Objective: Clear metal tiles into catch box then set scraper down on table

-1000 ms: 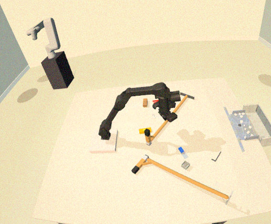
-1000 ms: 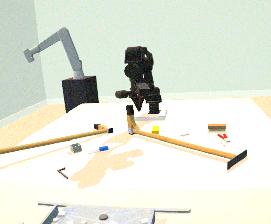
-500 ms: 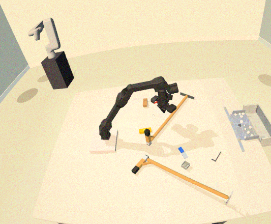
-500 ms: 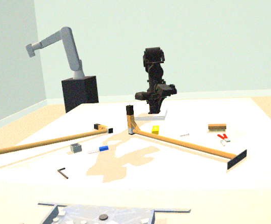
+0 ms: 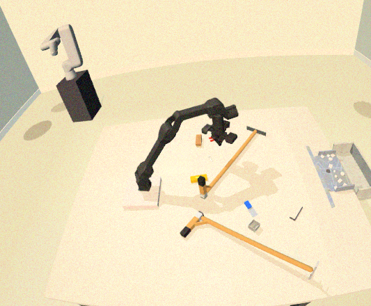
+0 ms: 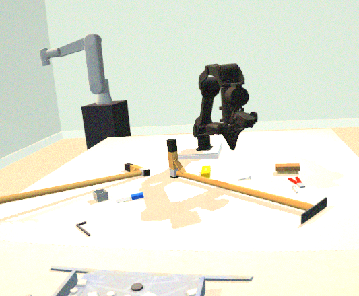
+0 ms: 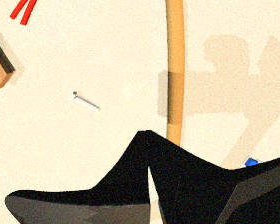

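The black arm [image 5: 160, 139] [image 6: 207, 105] rises from its base [image 5: 139, 208] [image 6: 197, 156] and reaches up and out from it, well above the desk. Well apart from the base, the arm bends over and its wrist [image 5: 218, 122] [image 6: 236, 97] drops below that bend. The jaws hang beneath, clear of the desk and base, pointing down and shut on nothing, their tips [image 5: 219, 142] [image 6: 232, 147] [image 7: 145, 135] together, with a thin gap farther back between them.
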You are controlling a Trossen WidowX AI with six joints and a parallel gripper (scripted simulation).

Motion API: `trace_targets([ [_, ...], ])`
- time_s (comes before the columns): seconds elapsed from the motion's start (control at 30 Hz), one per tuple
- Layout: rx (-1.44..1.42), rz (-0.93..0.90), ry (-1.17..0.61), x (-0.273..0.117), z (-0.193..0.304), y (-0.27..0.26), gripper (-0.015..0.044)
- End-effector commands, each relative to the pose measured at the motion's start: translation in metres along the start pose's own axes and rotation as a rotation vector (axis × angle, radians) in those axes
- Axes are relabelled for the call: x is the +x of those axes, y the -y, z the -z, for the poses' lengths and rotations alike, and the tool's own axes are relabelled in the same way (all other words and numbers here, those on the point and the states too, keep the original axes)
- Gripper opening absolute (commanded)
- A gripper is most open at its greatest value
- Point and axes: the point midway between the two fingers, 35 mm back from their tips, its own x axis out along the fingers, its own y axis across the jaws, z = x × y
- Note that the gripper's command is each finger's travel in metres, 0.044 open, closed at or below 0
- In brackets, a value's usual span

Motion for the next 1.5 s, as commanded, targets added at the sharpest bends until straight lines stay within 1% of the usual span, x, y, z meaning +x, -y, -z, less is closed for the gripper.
trace_targets([
  [0.0, -0.006, 0.0, -0.005, 0.003, -0.004, -0.004, 0.0],
  [1.47, -0.006, 0.0, -0.005, 0.087, -0.008, -0.001, 0.0],
])
